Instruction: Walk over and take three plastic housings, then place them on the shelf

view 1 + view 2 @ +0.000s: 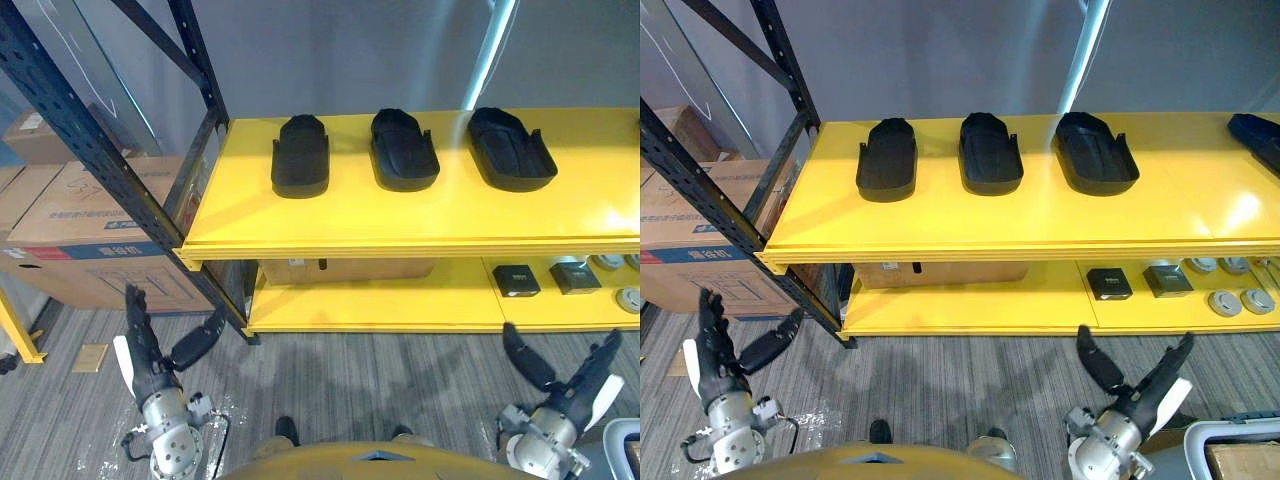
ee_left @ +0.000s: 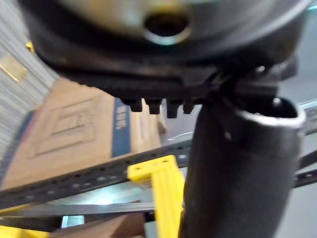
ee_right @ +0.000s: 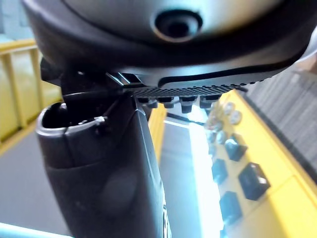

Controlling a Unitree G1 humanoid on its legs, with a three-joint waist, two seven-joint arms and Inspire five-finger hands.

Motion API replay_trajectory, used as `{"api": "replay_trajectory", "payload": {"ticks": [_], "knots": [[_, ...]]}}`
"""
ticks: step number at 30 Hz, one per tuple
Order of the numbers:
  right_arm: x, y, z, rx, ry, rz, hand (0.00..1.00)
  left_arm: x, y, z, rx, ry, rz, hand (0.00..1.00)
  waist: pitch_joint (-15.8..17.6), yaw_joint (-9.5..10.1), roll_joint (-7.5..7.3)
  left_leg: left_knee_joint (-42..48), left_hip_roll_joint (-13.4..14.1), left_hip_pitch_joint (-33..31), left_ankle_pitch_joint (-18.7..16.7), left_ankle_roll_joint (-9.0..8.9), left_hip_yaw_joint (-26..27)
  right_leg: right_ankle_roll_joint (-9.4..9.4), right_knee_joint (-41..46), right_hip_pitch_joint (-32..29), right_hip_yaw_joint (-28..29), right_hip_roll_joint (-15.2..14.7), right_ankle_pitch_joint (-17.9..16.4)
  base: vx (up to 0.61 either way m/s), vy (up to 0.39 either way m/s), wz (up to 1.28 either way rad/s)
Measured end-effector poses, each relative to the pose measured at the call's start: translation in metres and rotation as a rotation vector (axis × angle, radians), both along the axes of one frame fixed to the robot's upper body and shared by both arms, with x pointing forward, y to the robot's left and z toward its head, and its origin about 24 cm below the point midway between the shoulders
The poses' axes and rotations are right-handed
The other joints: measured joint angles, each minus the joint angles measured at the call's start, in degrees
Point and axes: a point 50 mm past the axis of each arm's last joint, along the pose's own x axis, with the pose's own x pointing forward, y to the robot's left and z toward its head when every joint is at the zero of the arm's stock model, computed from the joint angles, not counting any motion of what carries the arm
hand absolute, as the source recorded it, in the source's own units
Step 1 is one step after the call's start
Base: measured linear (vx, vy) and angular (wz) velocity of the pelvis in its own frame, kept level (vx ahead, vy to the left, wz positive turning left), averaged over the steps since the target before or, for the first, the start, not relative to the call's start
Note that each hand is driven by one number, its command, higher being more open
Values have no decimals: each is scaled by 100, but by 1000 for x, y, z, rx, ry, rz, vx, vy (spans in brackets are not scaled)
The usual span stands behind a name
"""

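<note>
Progress: likely done, nothing seems left | left housing (image 1: 300, 155), middle housing (image 1: 404, 150), right housing (image 1: 512, 148) lie in a row on shelf (image 1: 420, 215), apart | left hand (image 1: 150, 372), right hand (image 1: 572, 388) well above floor (image 1: 380, 375), fingers straight, both empty

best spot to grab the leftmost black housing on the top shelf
Probably its two long sides near the wider front end, coming in from the shelf's front edge. The leftmost housing lies flat on the yellow shelf, lengthwise toward the robot, with bare shelf on either side.
</note>
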Motion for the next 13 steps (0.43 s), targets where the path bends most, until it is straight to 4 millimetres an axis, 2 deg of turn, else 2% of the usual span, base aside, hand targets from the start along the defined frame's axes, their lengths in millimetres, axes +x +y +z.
{"api": "replay_trajectory", "payload": {"ticks": [1, 2, 3, 6, 9, 13], "knots": [[-3, 2, -7, 24, 32, 9, 100, -4, -1, -10, -24, 45, 3, 100, -18, 1, -32, 0, 1, 0, -13, -17, -7, -5, 1, 2, -4, 2, -7, 0, 0, 0], [-8, 9, -26, 120, 111, 40, 100, -15, -2, -33, -101, 152, 15, 100, -40, 14, -38, -1, 3, 60, -37, -44, -9, -1, 2, 21, -6, 5, -31, 0, 0, 0], [-12, 14, -38, 189, 161, 55, 100, -23, -4, -45, -138, 222, 14, 100, -32, 23, -67, -2, 3, 83, -56, -57, -9, -8, 2, 44, -6, 5, -41, 0, 0, 0], [-24, 31, -72, 397, 312, 108, 100, -44, -13, -70, -198, 394, -59, 100, -20, 40, -134, -3, -13, 119, -110, -43, -37, -5, -11, 109, -22, -6, -53, -4, 11, 3], [-33, 42, -93, 561, 420, 141, 100, -46, -14, -84, -249, 502, -113, 100, 23, 175, -198, -3, -19, 183, -115, -45, -51, 4, -35, 196, -26, -8, -64, -5, 11, 3], [-27, 49, -104, 718, 467, 173, 100, -37, -9, -95, -338, 589, -154, 100, 30, 162, -285, -5, -31, 182, -118, -47, -62, -6, -79, 214, -7, -7, -82, -8, 3, 1]]}}
